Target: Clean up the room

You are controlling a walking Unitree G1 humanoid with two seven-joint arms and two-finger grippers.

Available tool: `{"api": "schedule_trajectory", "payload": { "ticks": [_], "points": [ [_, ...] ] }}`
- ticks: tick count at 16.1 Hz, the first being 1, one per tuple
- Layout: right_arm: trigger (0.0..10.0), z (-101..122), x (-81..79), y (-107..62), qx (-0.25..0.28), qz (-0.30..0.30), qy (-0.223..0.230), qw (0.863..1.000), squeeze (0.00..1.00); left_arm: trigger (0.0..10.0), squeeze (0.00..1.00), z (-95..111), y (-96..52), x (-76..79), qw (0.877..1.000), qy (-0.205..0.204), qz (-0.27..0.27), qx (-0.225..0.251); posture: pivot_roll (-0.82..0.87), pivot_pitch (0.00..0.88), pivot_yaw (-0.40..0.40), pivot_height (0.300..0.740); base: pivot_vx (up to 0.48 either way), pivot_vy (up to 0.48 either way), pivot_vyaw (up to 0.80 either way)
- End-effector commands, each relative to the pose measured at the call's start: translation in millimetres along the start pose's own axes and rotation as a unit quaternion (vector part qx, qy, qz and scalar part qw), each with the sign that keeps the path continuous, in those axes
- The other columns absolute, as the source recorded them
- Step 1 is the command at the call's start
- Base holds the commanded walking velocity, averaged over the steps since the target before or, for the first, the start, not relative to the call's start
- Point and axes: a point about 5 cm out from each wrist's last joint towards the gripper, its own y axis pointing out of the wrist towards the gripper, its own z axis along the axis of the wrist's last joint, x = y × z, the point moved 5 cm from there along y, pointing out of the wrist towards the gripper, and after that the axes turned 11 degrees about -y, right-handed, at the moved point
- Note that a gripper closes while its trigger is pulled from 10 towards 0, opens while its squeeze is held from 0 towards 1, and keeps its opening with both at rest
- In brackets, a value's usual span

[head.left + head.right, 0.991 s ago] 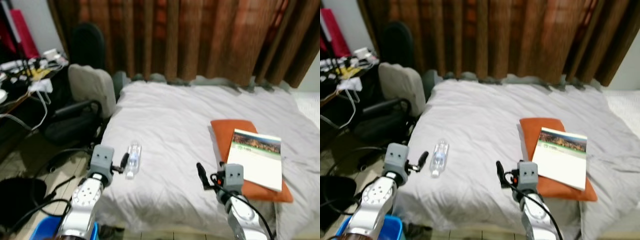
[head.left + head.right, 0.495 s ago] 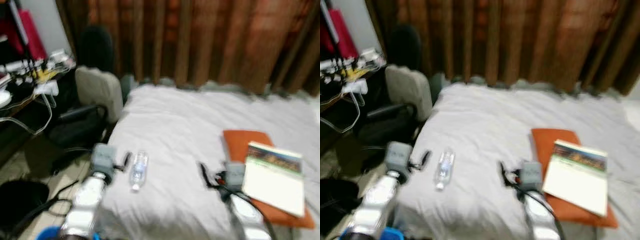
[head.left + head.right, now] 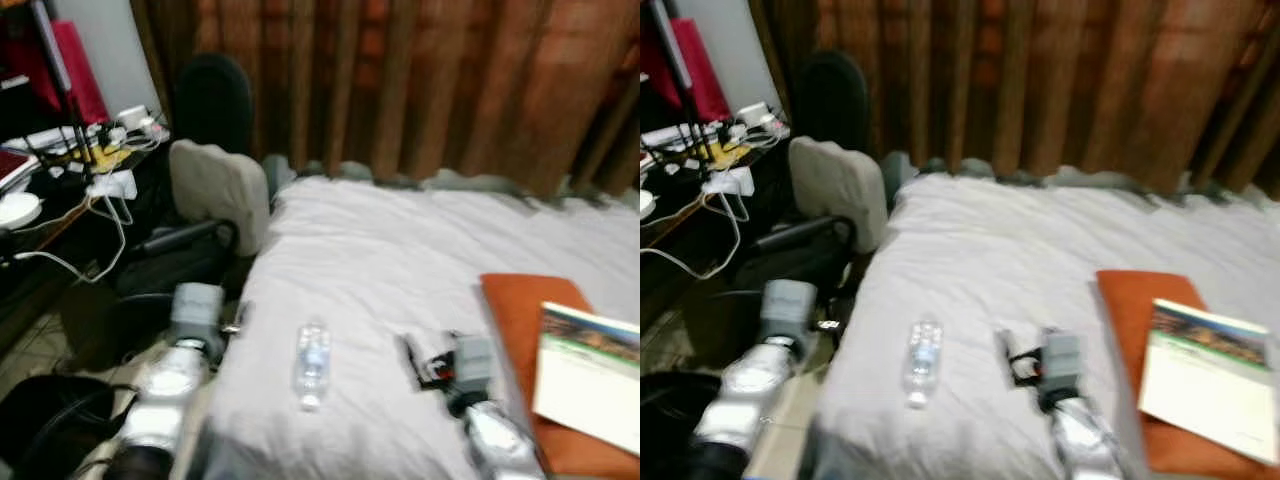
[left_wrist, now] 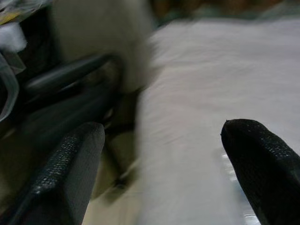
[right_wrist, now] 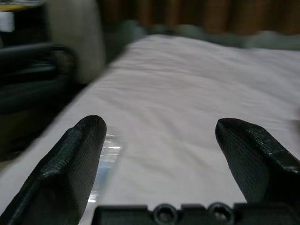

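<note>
Bed (image 3: 400,250) with pale grey sheet ran up to brown curtains (image 3: 400,80); black office chair (image 3: 200,200) and cluttered desk (image 3: 60,170) stood to robot's left.

Clear plastic bottle (image 3: 311,363) lay flat near bed's front edge, long axis front to back, cap end toward robot, between grippers.

Orange cushion (image 3: 520,330) lay to right, booklet (image 3: 590,375) on top.

Left gripper (image 4: 164,173) hovered beside bed edge, fingers spread. Right gripper (image 5: 159,164) hovered over sheet, fingers spread, nothing held.

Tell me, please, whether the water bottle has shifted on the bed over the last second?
No. The water bottle lies at the same spot on the bed, near its front edge, to the robot's left of the orange cushion; the camera itself moved.
</note>
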Motion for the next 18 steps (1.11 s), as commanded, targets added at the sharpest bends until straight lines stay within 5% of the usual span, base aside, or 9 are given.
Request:
{"api": "schedule_trajectory", "payload": {
  "ticks": [1, 4, 7, 12, 15, 18],
  "points": [
    [10.0, -1, 7.8, -8.7, -0.005, 0.003, -0.020, 1.000, 0.00, 10.0, 0.00, 15, 12.4, 22.1, 0.999, 0.001, -0.034, 0.015, -0.02, 0.051, -0.040, 0.740, 0.000, 0.000, 0.00],
    [10.0, -5, 8.6, -15.8, -0.012, -0.002, -0.026, 1.000, 0.00, 10.0, 0.00, 18, 14.2, 43.8, 0.997, 0.033, -0.071, 0.021, -0.05, 0.047, -0.018, 0.740, 0.000, 0.000, 0.00],
    [10.0, -3, 10.5, -15.4, -0.011, -0.018, -0.013, 1.000, 0.00, 10.0, 0.00, 15, 16.9, 63.5, 0.995, 0.017, -0.095, 0.030, -0.05, 0.019, -0.005, 0.740, 0.172, -0.382, 0.00],
    [10.0, 2, 11.1, -10.3, -0.008, -0.017, -0.014, 1.000, 0.00, 10.0, 0.00, 11, 17.3, 55.6, 0.996, 0.015, -0.081, 0.024, -0.04, 0.021, -0.012, 0.740, 0.259, -0.401, 0.00],
    [10.0, 1, 9.5, -17.0, -0.015, -0.001, -0.029, 0.999, 0.00, 10.0, 0.00, 5, 20.4, 33.1, 0.999, -0.039, -0.034, 0.012, -0.05, 0.052, -0.027, 0.740, 0.376, -0.215, 0.00],
    [10.0, 1, 13.9, -30.8, -0.023, 0.015, -0.050, 0.998, 0.00, 10.0, 0.00, -7, 24.7, 37.9, 0.996, -0.076, -0.034, -0.018, -0.10, 0.082, -0.046, 0.740, 0.438, 0.000, 0.00]
  ]
}}
